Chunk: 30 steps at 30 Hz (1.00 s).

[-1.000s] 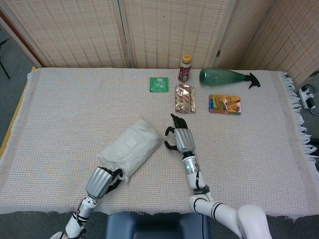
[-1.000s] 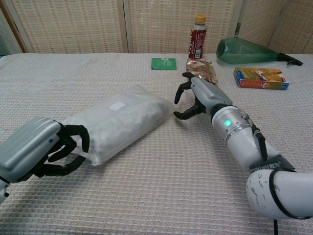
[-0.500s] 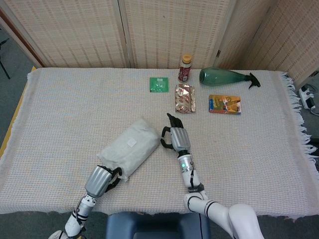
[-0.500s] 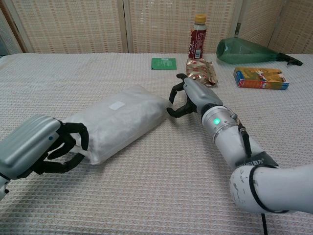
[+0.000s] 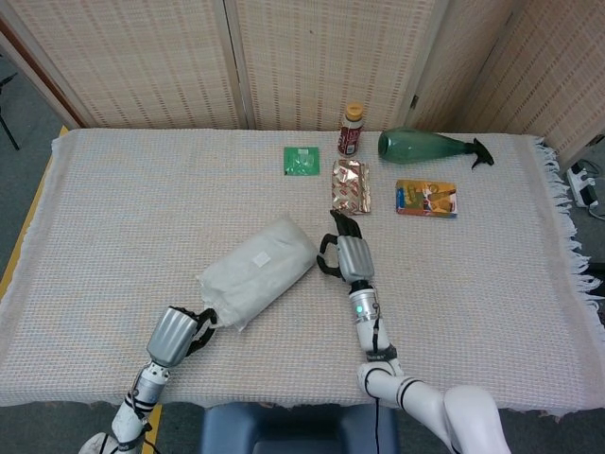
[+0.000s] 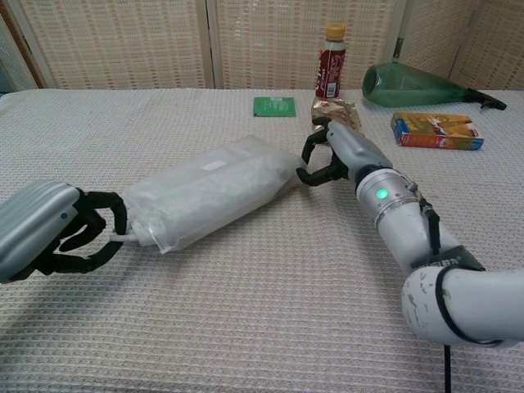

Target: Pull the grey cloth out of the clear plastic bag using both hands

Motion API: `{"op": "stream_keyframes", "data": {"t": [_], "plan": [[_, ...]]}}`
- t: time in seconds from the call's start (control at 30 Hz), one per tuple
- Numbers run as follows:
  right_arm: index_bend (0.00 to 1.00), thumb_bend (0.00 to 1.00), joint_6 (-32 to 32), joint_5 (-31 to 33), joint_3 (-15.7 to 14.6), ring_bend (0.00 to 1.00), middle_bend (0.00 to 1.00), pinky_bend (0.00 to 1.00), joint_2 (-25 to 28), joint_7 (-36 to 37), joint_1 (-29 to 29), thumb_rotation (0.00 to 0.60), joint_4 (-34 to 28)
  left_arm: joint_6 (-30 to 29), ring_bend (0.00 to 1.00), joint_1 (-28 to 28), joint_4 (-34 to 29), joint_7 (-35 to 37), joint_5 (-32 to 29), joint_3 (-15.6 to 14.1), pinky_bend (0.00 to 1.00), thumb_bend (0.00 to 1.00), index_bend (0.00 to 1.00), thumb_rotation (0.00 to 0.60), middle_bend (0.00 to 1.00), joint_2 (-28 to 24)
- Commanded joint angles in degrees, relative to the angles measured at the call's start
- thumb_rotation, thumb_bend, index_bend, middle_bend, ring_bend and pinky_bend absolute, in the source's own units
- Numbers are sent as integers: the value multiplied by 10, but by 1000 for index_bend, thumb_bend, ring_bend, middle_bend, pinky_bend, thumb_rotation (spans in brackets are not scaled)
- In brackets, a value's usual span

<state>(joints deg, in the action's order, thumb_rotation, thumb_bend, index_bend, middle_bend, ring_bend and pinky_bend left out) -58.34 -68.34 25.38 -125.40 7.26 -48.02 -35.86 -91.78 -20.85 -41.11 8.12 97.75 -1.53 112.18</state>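
Note:
The clear plastic bag (image 5: pixel 257 272) (image 6: pixel 209 192) lies slantwise in the middle of the table, stuffed with the pale grey cloth (image 6: pixel 221 184), which shows through the plastic. My left hand (image 5: pixel 175 333) (image 6: pixel 45 237) grips the end of the cloth at the bag's near-left end, its dark fingers curled around it. At the far-right end my right hand (image 5: pixel 348 255) (image 6: pixel 340 157) pinches the bag's corner. The bag is stretched taut between the two hands. Only a small end of the cloth is outside the bag.
Along the back stand a red bottle (image 5: pixel 352 130), a green bottle lying on its side (image 5: pixel 425 147), a green packet (image 5: pixel 302 160), a foil snack bag (image 5: pixel 351 185) just behind my right hand, and an orange box (image 5: pixel 426 198). A woven cloth covers the table (image 5: pixel 142 208).
My right hand closed on the bag's far corner and drew it to the right. My left hand pulled back towards the near-left edge, and the bag stretched out between them.

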Motion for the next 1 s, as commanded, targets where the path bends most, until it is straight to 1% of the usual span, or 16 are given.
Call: {"op": "stream_keyframes", "data": {"t": [0.03,0.17,0.33,0.43,0.53,0.67,0.8,0.87,0.9,0.93,0.97,1.0], "plan": [[660,491,-21,-4,-8,0,42,0,34,1,27,600,-38,2,1000,1,20,14,-9,6,1000,590,775,600,1000,-8],[661,491,-44,-7,-15,0,42,0,87,-7,62,600,-98,2,1000,3,46,32,-19,13,1000,591,776,600,1000,-16],[660,490,-73,-7,-25,0,42,0,170,-20,113,600,-188,0,1000,5,76,55,-31,21,1000,591,776,600,1000,-30],[660,490,-81,-6,-30,0,43,0,202,-25,133,600,-218,-2,1000,7,86,63,-35,23,1000,591,775,600,1000,-35],[660,490,-96,-6,-39,0,45,0,260,-18,172,600,-257,-7,1000,11,98,77,-44,30,1000,590,775,600,1000,-50],[660,491,-107,-6,-47,0,48,0,307,2,203,600,-274,-12,1000,17,101,91,-52,34,1000,588,775,600,1000,-66],[660,491,-98,0,-55,0,49,0,325,21,219,600,-263,-18,1000,20,93,93,-51,31,1000,580,773,600,1000,-72],[648,492,-87,1,-61,0,48,0,330,32,223,600,-259,-20,1000,20,80,94,-48,28,1000,551,747,600,1000,-74],[626,486,-83,-1,-65,0,44,0,333,38,224,600,-259,-14,1000,21,70,92,-47,24,1000,488,681,600,1000,-76],[567,458,-82,-6,-69,0,30,0,336,45,225,600,-259,-5,1000,22,55,86,-46,20,1000,382,543,599,1000,-81],[484,413,-81,-14,-74,0,16,0,340,56,227,600,-260,5,1000,22,25,77,-44,14,1000,320,443,589,1000,-92],[396,368,-80,-19,-78,0,7,0,344,61,229,600,-262,11,998,22,-3,73,-43,11,1000,232,265,556,971,-103]]}}
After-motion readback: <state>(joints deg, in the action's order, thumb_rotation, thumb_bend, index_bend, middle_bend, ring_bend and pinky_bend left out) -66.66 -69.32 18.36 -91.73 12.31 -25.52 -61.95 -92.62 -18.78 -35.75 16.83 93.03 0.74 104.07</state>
